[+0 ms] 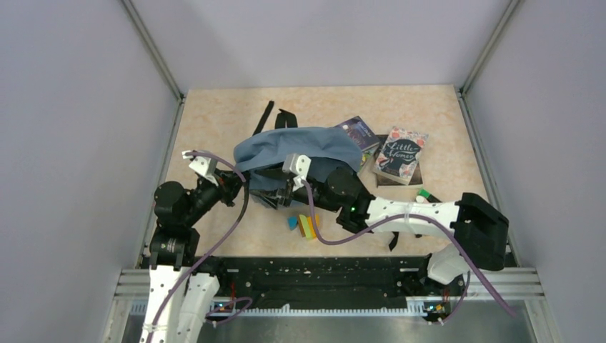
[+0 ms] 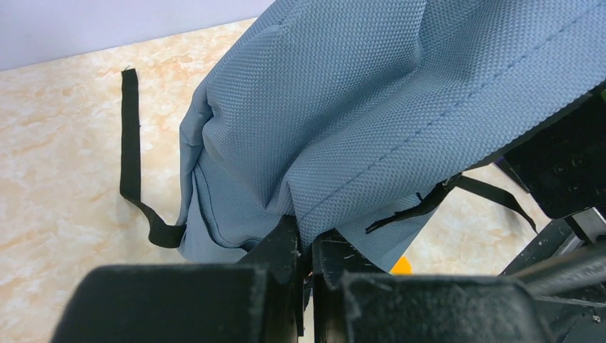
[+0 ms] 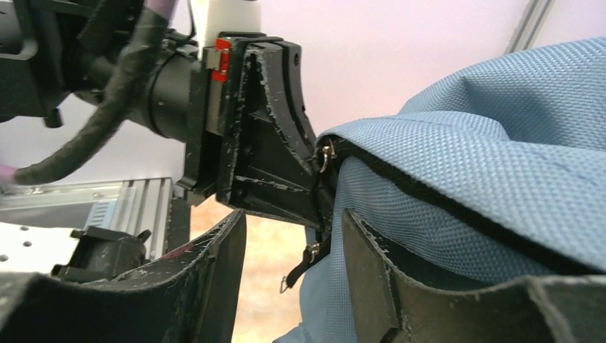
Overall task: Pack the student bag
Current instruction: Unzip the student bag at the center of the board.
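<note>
The slate-blue student bag lies in the middle of the table with its opening toward the arms. My left gripper is shut on the bag's fabric edge, its jaws pinched on a fold. In the right wrist view that left gripper holds the edge lifted by the black zipper. My right gripper is open at the opening. Its fingers stand apart, one against the bag's fabric. A black zipper pull hangs between them, not gripped.
A "Little Women" book lies on another book right of the bag. A dark blue book sits at the bag's far right edge. Small coloured blocks lie in front of the bag. Black straps trail behind it; one shows in the left wrist view.
</note>
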Controlling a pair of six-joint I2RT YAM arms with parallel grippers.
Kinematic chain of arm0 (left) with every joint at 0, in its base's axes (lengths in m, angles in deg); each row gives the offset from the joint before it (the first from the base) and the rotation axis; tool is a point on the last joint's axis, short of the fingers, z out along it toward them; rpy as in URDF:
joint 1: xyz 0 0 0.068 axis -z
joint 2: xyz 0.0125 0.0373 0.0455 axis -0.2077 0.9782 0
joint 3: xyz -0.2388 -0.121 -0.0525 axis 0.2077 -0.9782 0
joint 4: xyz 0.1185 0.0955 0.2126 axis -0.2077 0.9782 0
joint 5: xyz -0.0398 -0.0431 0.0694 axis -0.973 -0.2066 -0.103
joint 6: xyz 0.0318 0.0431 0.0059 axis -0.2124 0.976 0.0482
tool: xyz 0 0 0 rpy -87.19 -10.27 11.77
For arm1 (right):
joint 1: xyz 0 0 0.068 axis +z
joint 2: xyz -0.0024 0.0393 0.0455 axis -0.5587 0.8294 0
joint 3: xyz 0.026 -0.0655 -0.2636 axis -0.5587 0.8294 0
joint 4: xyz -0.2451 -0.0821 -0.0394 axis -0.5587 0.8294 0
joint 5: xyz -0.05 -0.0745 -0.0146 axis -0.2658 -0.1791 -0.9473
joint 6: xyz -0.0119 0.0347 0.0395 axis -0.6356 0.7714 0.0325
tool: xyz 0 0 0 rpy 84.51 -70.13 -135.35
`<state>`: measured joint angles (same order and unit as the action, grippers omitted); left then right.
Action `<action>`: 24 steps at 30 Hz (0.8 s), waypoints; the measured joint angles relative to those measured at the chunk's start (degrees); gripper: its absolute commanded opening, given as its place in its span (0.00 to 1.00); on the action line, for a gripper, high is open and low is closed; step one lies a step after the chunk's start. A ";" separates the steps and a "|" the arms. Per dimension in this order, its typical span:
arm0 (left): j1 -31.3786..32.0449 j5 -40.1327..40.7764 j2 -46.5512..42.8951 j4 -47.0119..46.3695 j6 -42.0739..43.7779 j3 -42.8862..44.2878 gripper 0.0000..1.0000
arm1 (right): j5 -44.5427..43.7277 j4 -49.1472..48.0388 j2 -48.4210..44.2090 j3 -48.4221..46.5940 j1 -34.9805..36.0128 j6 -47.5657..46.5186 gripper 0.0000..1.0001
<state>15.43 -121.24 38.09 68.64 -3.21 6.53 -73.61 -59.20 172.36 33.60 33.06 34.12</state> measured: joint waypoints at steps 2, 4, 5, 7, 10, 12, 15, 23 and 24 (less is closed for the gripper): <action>0.00 0.02 0.00 -0.07 0.02 -0.07 0.00 | -0.96 -0.70 0.85 -0.46 0.00 0.09 0.46; 0.00 0.13 -0.02 -0.11 0.00 -0.15 0.00 | -2.19 -1.40 1.92 -1.05 0.00 0.26 0.44; 0.00 0.22 -0.02 -0.13 0.00 -0.17 0.00 | -2.78 -1.75 2.38 -1.38 0.00 0.39 0.44; 0.00 0.42 -0.02 -0.20 0.00 -0.22 0.00 | -3.80 -2.08 3.08 -1.81 0.00 0.50 0.43; 0.00 0.42 -0.02 -0.44 0.02 -0.26 0.00 | -4.74 -2.80 3.91 -2.45 0.00 0.90 0.41; 0.00 0.42 0.00 -0.52 0.00 -0.26 0.00 | -5.25 -3.56 4.76 -2.97 0.02 1.01 0.39; -0.02 0.63 0.00 -0.52 0.00 -0.28 0.00 | -5.70 -4.35 6.75 -4.48 0.02 1.16 0.36; 0.00 0.59 0.00 -0.57 0.00 -0.28 0.00 | -7.45 -5.27 9.22 -6.25 0.20 1.90 0.15; 0.00 0.57 0.00 -0.57 0.00 -0.28 0.00 | -7.80 -5.35 9.35 -6.27 0.22 1.92 0.13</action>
<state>15.43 -120.67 38.09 68.07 -3.21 6.24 -81.41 -64.56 181.72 27.33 33.28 36.04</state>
